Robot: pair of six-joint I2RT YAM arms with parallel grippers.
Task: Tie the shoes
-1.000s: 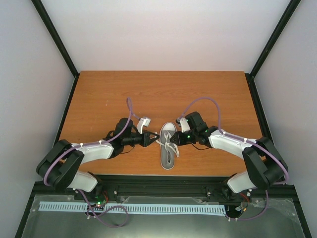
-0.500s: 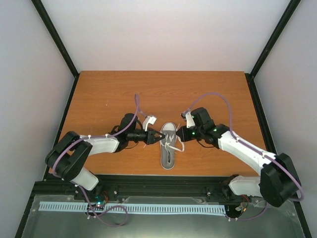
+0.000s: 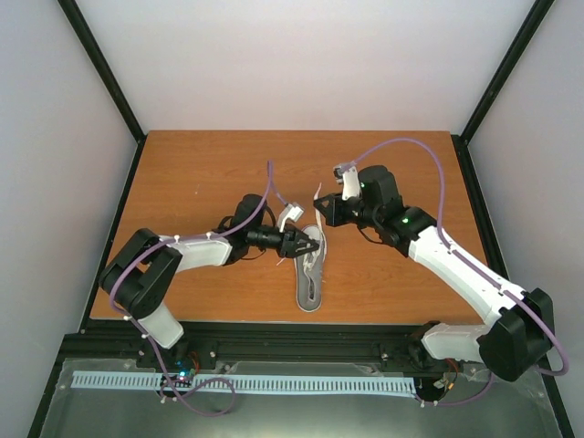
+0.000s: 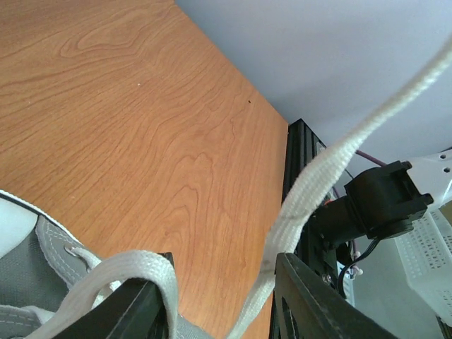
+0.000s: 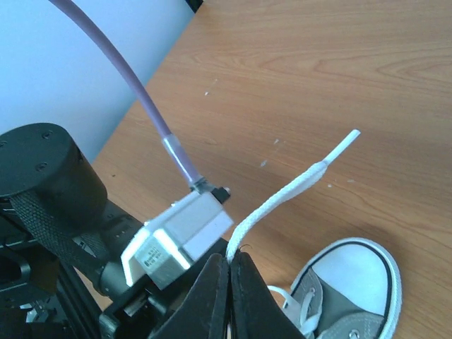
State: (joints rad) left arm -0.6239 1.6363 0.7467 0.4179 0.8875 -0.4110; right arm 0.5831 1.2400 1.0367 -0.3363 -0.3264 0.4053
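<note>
the right fingers (image 5: 209, 286) are pinched shut on a white lace (image 5: 282, 198), its tip sticking up past them. the left fingers (image 4: 314, 304) stand parted, a taut lace strand passing between them. the grey sneaker (image 3: 309, 274) lies on the worktop (image 3: 201, 173) between both arms, toe pointing away from the bases.

I see a wooden table (image 3: 201, 173) with a plain pale wall (image 3: 301, 64) behind it and at both sides. Black posts (image 3: 103, 68) rise from its back corners. Along the near edge I have a black rail (image 3: 301, 339), and below that a white slotted strip (image 3: 301, 385) on a grey metal sheet (image 3: 319, 415).
</note>
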